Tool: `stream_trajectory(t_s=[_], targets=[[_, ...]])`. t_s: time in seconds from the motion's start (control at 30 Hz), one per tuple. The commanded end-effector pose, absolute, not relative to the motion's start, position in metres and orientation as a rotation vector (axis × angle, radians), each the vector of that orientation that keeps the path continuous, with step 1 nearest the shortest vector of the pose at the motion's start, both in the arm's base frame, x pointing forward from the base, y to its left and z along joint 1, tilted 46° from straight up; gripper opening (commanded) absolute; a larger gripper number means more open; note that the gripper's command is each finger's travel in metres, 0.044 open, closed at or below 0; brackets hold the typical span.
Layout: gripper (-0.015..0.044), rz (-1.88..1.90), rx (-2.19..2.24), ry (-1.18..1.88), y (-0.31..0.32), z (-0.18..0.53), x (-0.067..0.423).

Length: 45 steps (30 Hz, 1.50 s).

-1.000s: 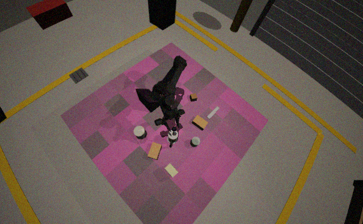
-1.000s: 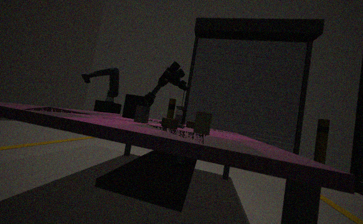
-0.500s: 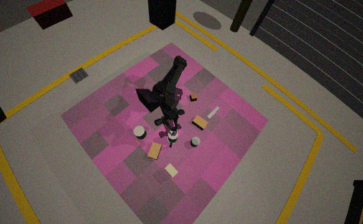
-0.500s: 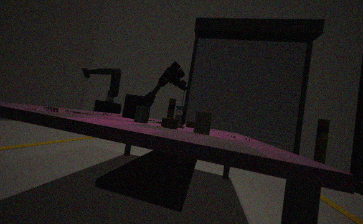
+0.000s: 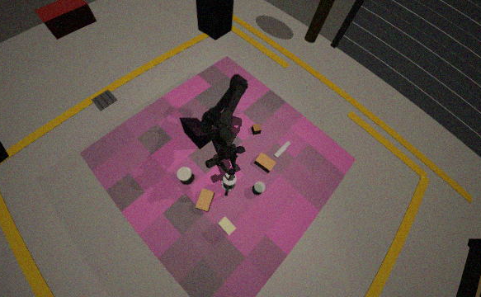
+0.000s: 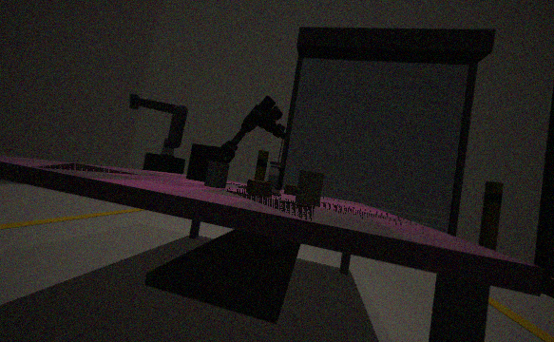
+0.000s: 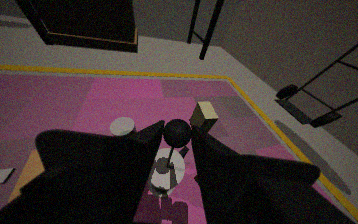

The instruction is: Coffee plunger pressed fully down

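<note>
The coffee press (image 5: 228, 181) (image 7: 169, 172) stands upright near the middle of the pink checkered table top (image 5: 149, 206). It has a pale lid, and a thin rod rises from it to a black ball knob (image 7: 177, 133). My gripper (image 7: 178, 126) (image 5: 230, 171) is straight above the press. Its two dark fingers are shut on the knob, one on each side. In the wrist view the knob stands well above the lid. The exterior view is too dark to show the press clearly.
A white cylinder (image 5: 185, 174) (image 7: 122, 126) stands left of the press and a smaller one (image 5: 259, 187) right of it. Orange blocks (image 5: 205, 200) (image 5: 265, 162), a cream block (image 5: 227, 225) (image 7: 204, 116), a small cube (image 5: 257, 129) and a white strip (image 5: 282, 148) lie around.
</note>
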State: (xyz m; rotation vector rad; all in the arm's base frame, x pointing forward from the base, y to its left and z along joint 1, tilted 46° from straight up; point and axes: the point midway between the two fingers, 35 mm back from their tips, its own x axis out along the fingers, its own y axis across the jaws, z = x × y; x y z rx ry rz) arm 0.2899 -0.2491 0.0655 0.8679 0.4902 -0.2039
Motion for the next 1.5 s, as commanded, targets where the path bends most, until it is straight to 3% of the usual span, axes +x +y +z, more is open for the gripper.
stream_trajectory(t_s=[0.0,1.47], targets=[[0.0123,-0.197,0.888,0.525,-0.235,0.048,0.292],[0.0123,-0.196,0.891,0.521,-0.188,-0.004,0.312]])
